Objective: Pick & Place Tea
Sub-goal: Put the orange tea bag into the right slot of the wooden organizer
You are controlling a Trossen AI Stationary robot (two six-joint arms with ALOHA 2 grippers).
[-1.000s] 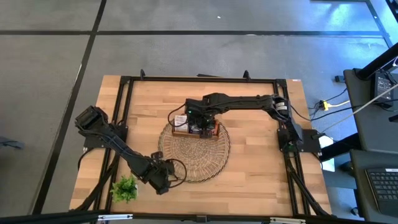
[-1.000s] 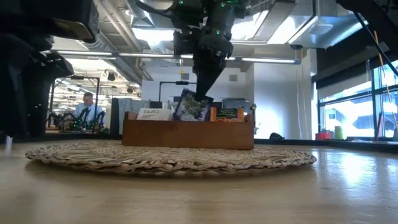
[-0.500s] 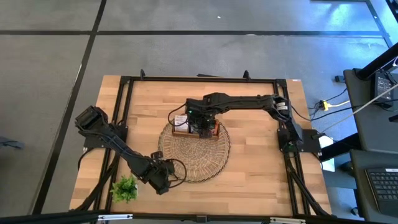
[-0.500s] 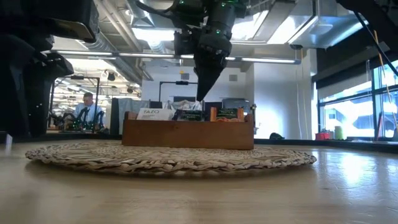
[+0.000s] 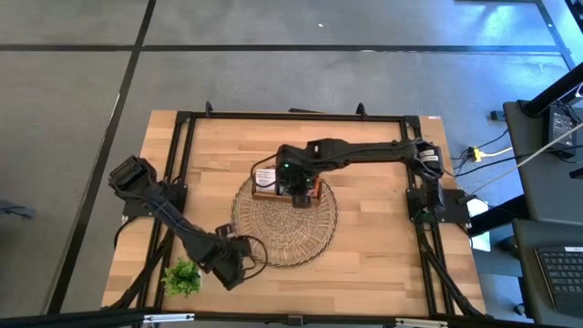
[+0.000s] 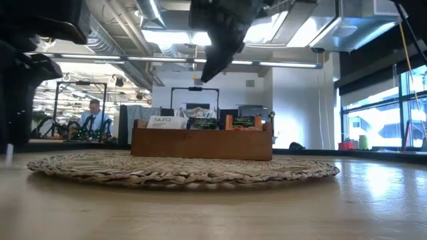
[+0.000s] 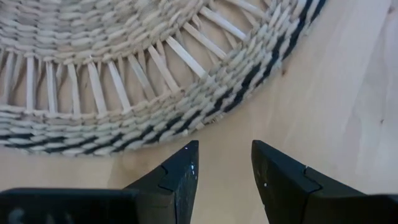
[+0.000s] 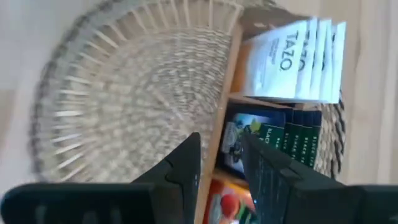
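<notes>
The right gripper (image 6: 208,72) hangs above the tray (image 6: 200,143), fingers a little apart, pinching nothing. The tea (image 8: 292,50) stands in the tray's compartments on the mat (image 5: 282,239) — white sachets at one end, dark ones in the middle. The left gripper (image 7: 224,168) — fingers parted, empty — waits by the mat's edge.
</notes>
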